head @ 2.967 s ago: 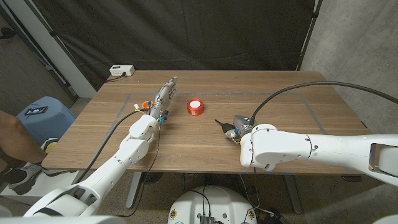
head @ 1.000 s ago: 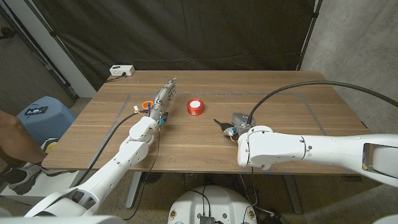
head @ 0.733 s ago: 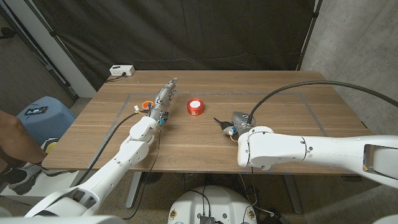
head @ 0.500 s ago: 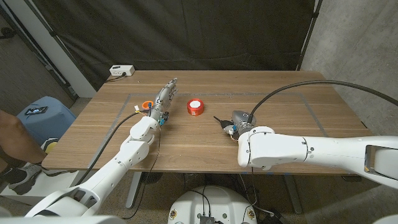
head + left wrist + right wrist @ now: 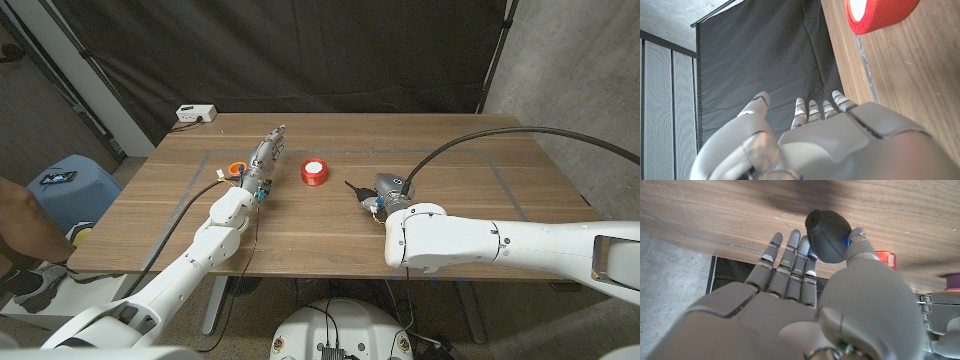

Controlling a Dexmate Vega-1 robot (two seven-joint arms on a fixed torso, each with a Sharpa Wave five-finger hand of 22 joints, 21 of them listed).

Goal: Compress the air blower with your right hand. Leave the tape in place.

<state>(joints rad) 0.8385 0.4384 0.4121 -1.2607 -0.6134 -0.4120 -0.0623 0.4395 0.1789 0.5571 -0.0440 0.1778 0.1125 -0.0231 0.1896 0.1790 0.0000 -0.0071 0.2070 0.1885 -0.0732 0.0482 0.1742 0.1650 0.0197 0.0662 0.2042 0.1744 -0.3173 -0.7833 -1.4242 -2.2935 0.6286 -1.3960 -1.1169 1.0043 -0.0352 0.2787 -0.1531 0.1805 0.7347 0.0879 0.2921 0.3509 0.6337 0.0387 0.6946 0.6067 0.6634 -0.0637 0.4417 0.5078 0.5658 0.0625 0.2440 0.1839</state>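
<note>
Right hand at the air blower, red tape left alone on the wooden table.

Taking the tape (image 5: 314, 172) as landmark: to its left the left hand (image 5: 264, 160) stretches over the table (image 5: 470, 190), fingers straight and a little apart, holding nothing; a small orange thing (image 5: 234, 168) lies beside that hand, too small to identify. To the right of the tape lies the air blower (image 5: 372, 190), its black nozzle pointing toward the tape; the bulb is mostly hidden behind the right hand (image 5: 388, 197). In the right wrist view the bulb (image 5: 829, 241) sits between thumb and extended fingers (image 5: 790, 255); whether they squeeze it I cannot tell. Far left, off the table, stands a blue stool (image 5: 60, 190); a white power strip (image 5: 195, 114) is at the back edge. A black curtain (image 5: 300, 50) closes the room behind.
</note>
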